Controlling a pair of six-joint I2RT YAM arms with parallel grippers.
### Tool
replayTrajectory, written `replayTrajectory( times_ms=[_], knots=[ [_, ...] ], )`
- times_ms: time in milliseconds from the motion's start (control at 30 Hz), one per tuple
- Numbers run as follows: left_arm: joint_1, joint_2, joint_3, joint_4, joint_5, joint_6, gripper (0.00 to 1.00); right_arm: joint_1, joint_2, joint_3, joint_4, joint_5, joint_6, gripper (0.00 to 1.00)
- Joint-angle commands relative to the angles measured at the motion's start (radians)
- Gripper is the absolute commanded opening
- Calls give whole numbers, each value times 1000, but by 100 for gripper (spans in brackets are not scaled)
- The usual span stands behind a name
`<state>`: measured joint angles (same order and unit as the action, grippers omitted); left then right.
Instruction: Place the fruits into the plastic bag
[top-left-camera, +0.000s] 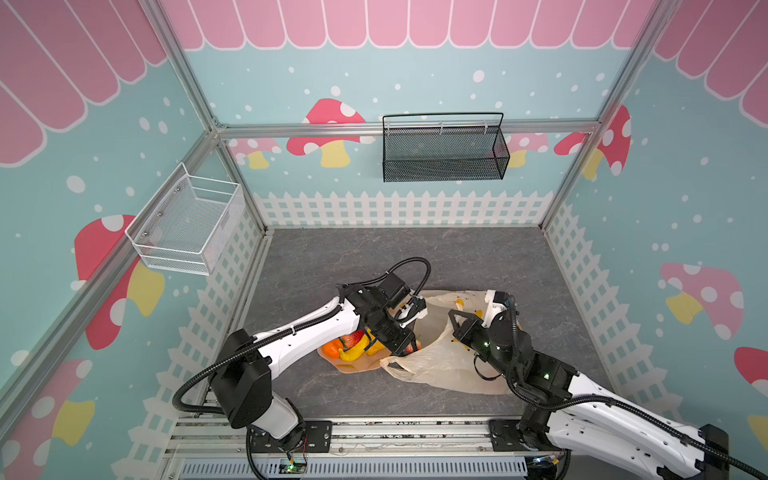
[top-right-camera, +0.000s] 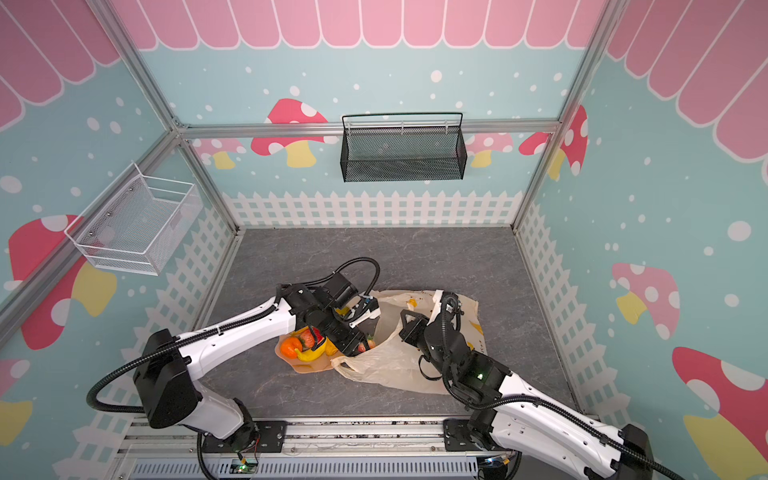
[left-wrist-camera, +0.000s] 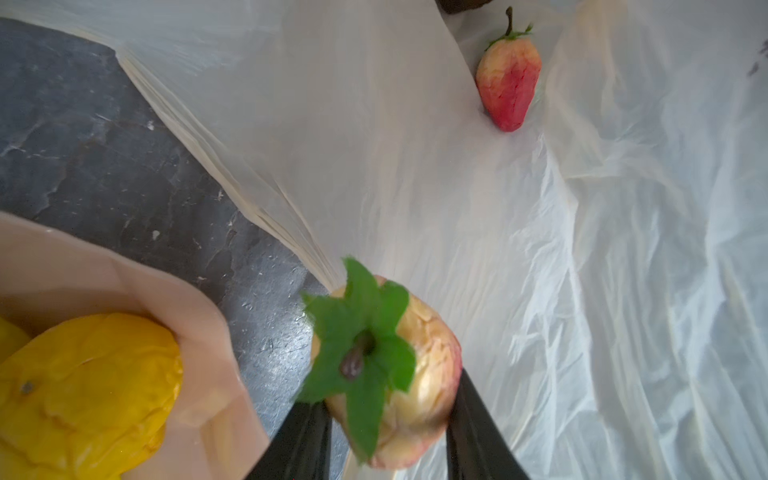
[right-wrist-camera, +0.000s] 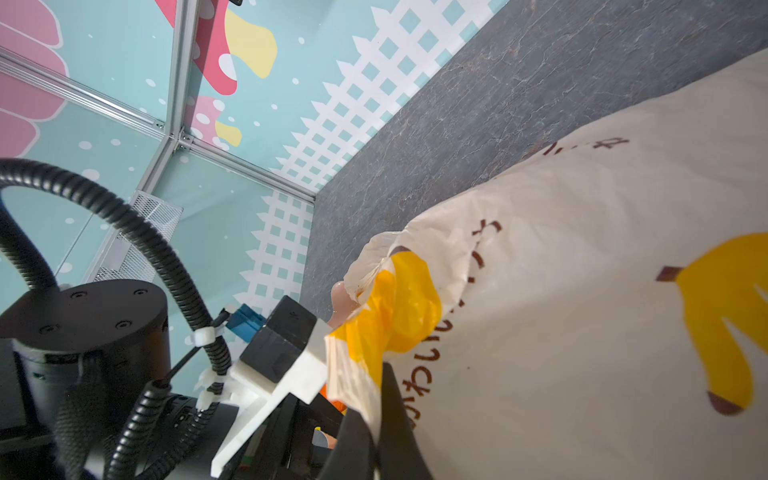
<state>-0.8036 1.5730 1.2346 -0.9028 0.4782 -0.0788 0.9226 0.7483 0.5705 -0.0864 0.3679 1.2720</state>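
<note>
My left gripper (left-wrist-camera: 386, 415) is shut on a pale pink-yellow strawberry (left-wrist-camera: 419, 365) with a green leafy cap, at the mouth of the plastic bag (left-wrist-camera: 540, 249). A second strawberry (left-wrist-camera: 509, 79) lies inside the bag. In both top views the left gripper (top-left-camera: 409, 350) (top-right-camera: 358, 347) sits between the peach plate (top-left-camera: 353, 366) and the cream bag (top-left-camera: 440, 365) (top-right-camera: 395, 368). On the plate lie an orange (top-left-camera: 331, 348), a banana (top-left-camera: 353, 353) and a red strawberry (top-left-camera: 352, 337). My right gripper (right-wrist-camera: 374, 419) (top-left-camera: 456, 318) is shut on the bag's upper edge and holds it lifted.
A black mesh basket (top-left-camera: 444, 149) hangs on the back wall and a white wire basket (top-left-camera: 187, 228) on the left wall. The arms' metal rail (top-left-camera: 374, 432) runs along the front edge. A yellow fruit (left-wrist-camera: 87, 395) lies on the plate close to my left gripper.
</note>
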Motion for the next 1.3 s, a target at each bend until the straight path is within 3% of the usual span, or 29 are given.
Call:
replayTrajectory(
  times_ms=[0,533,933,1267],
  knots=[
    [-4,45,0,53,-3,-7,6,-3,6,20,12,4,5,0],
    [-39,281,200,155,149,-97,6,-3,48,20,57,-32,2,0],
    [-78,363,206,248,234,-174,6,-2,43,10,104,-9,-6,0],
    [-84,438,216,425,375,-311,8,-2,58,-18,158,-25,8,0]
  ],
)
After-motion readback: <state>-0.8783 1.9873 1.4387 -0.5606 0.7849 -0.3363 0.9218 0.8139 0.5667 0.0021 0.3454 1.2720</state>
